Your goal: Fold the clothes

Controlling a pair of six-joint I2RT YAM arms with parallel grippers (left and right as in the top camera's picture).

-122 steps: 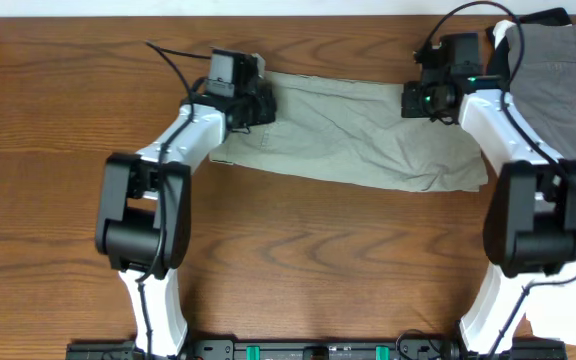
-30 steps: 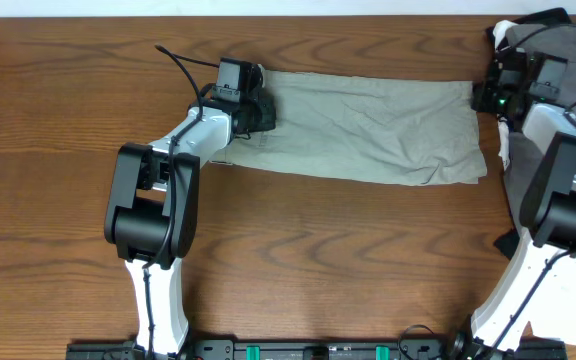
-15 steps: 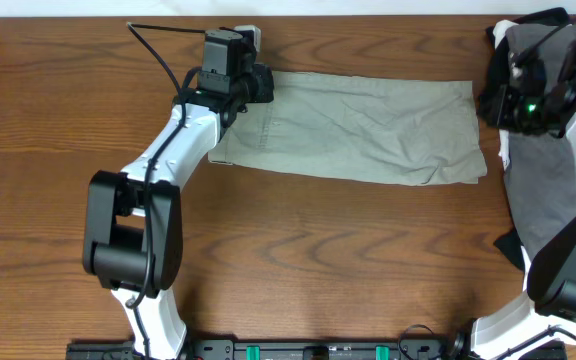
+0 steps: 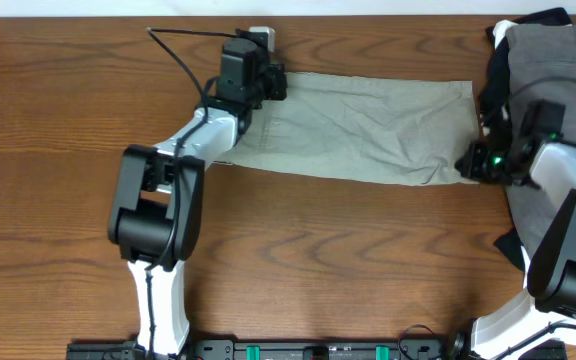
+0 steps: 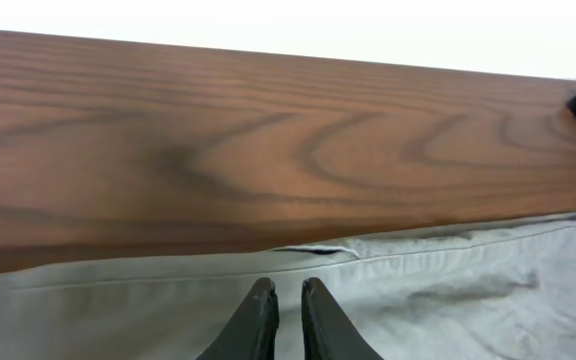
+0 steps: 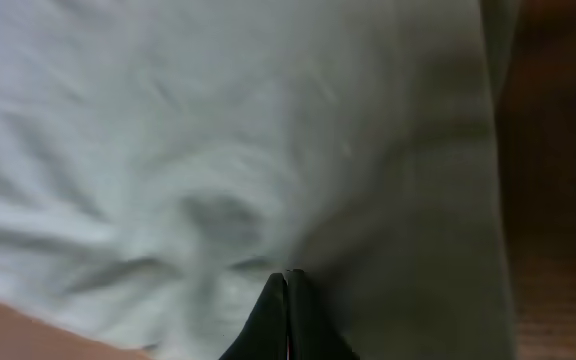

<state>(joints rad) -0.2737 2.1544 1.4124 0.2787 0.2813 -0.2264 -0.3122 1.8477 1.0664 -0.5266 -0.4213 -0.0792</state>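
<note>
The khaki-olive shorts (image 4: 368,125) lie flat in a long folded strip across the far half of the table. My left gripper (image 4: 276,85) rests over their far left end, close to the far edge of the cloth (image 5: 468,290). Its tips (image 5: 288,290) stand almost together with only a thin slit between them, and no fold is pinched there. My right gripper (image 4: 465,165) is at the near right corner of the shorts. It is shut (image 6: 286,275), tips touching the wrinkled cloth (image 6: 218,130) with nothing held.
A pile of grey (image 4: 553,60), black and white garments lies along the right edge, partly under my right arm. A small white part (image 4: 261,36) sits at the back of my left gripper. Bare wood (image 4: 318,260) covers the near half.
My right gripper has swung from beside the pile down to the near right corner of the shorts. The left gripper rose a little and shifted toward the far edge. The shorts stayed put.
</note>
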